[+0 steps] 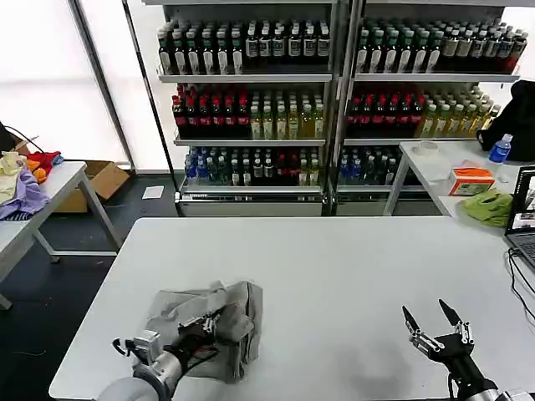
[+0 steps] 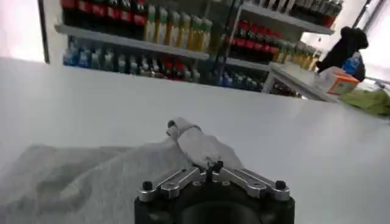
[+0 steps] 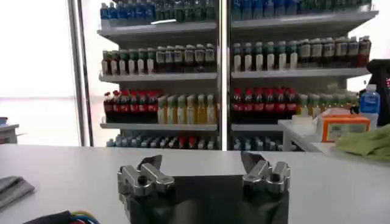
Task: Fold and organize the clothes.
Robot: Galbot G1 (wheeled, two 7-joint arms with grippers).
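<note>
Near edge, head view: left gripper (image 1: 209, 322) low on the white table (image 1: 334, 267), left-front area, fingers closed together w/ a fold of the light grey shirt (image 1: 205, 326) pinched between them; arm cut off by frame bottom. Left wrist view: gripper (image 2: 213, 163) tips buried in a raised peak of grey cloth, rest of shirt (image 2: 79, 176) spread flat on tabletop; fingertips themselves hidden by fabric. Shirt is a crumpled heap, partly folded over itself; print, collar or placket not discernible, sleeves hard to sort out. Right gripper (image 1: 430, 322) at front-right of table, well apart from shirt, fingers spread wide, nothing between them; arm cut off at lower edge. Right wrist view: gripper (image 3: 204, 167) fingers apart, empty, over bare table. Mid-distance: side table (image 1: 58, 180) at left w/ lavender and red-orange fabrics (image 1: 29, 180), partly cut off. Right: second table w/ lime-green cloth (image 1: 489, 206), orange-white box (image 1: 471, 180), laptop edge cut off. Far: shelves of bottles (image 1: 251, 100), labels too small to read.
</note>
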